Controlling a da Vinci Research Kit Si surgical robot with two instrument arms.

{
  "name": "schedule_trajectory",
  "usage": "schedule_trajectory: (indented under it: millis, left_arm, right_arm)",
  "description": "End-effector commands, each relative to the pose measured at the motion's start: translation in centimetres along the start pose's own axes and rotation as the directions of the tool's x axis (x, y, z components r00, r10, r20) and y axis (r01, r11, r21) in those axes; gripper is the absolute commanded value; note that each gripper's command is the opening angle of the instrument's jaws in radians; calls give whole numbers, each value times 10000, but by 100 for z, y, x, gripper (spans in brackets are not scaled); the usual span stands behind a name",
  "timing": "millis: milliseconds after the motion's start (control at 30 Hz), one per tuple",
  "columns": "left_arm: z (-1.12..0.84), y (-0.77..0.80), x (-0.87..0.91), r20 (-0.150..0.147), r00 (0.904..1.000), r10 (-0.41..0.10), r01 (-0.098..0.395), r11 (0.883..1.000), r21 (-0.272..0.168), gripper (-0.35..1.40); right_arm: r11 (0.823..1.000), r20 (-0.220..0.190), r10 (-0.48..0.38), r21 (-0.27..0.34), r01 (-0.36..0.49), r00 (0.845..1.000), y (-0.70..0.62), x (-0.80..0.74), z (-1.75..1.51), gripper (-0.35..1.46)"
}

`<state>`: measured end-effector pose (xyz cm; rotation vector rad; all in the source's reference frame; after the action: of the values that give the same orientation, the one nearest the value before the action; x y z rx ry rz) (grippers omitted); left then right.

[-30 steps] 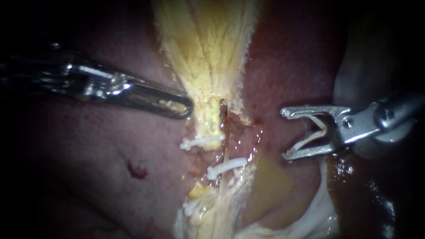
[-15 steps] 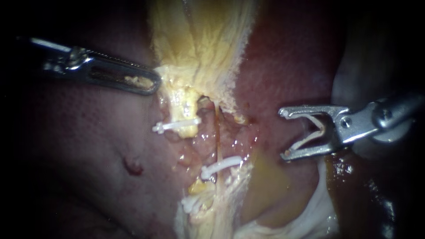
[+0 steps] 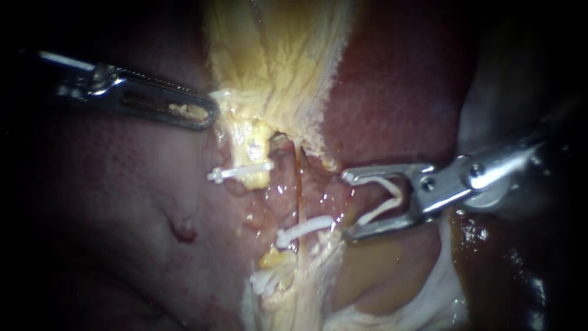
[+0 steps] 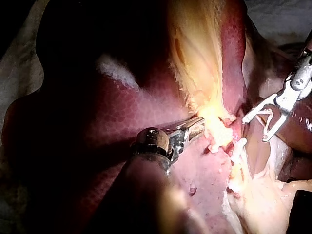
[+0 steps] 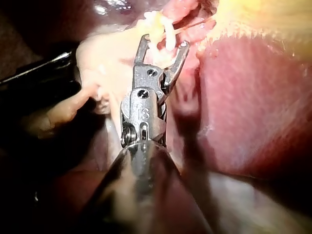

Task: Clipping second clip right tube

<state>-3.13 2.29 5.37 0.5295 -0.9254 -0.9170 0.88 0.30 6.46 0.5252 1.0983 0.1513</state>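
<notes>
My right instrument (image 3: 346, 206) holds a white V-shaped clip (image 3: 384, 202) between its wide-apart jaws, its tips just right of the thin brownish right tube (image 3: 299, 184). One closed white clip (image 3: 304, 229) sits across that tube lower down. Another white clip (image 3: 242, 173) crosses the yellow left tube. My left instrument (image 3: 208, 114) is shut on the yellow edge of the gallbladder (image 3: 275, 55) and holds it to the left. In the right wrist view the right instrument (image 5: 165, 40) has pale tissue right at its tips. The left wrist view shows the left instrument (image 4: 201, 122) and the right instrument (image 4: 254, 130).
Dark red liver (image 3: 122, 202) lies on both sides, with a small red nick (image 3: 184, 230) on its left part. A third white clip (image 3: 266, 283) sits low on the yellow stalk. Whitish tissue (image 3: 429, 294) and dark fluid lie under the right instrument.
My right instrument has moved left with its clip, close to the right tube. Before that the left instrument pulled the gallbladder edge up and left, shifting the upper clip left with it.
</notes>
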Motion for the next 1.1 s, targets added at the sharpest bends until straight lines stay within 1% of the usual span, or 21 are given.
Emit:
schedule_trajectory:
  millis: [33,167,367,467,533,700,800,967,1100]
  left_arm:
    - [-1,-1,-1,1,10000,2,-2,10000,-1,-35]
    - [-2,-2,0,1,10000,0,0,10000,-2,-35]
    - [-2,-2,0,0,10000,1,-1,10000,-1,-35]
    - [-2,-2,0,0,10000,1,-1,10000,0,-35]
    - [-2,-2,0,0,10000,2,-2,10000,0,-35]
    - [-3,-1,0,0,10000,2,-2,10000,1,-35]
    - [-3,-1,0,0,10000,3,-3,10000,1,-35]
    - [-3,-1,0,0,10000,3,-3,10000,0,-35]
    - [-2,-1,0,0,10000,5,-5,10000,-1,-35]
  right_arm:
    - [9999,-12,124,24,-124,9999,1,-3,6,50]
    - [9972,-95,731,173,-730,9973,8,-18,26,49]
    - [9871,-311,1565,397,-1552,9872,23,-41,38,49]
    - [9816,-419,1864,510,-1842,9816,30,-49,42,49]
    - [9790,-406,1979,582,-1954,9794,33,-53,47,49]
    - [9673,-645,2437,887,-2377,9677,37,-56,59,49]
    - [9623,-878,2604,1049,-2511,9615,38,-54,64,49]
    - [9566,-1042,2768,1240,-2637,9553,40,-51,70,49]
    - [9493,-1264,2988,1407,-2810,9459,42,-48,76,49]
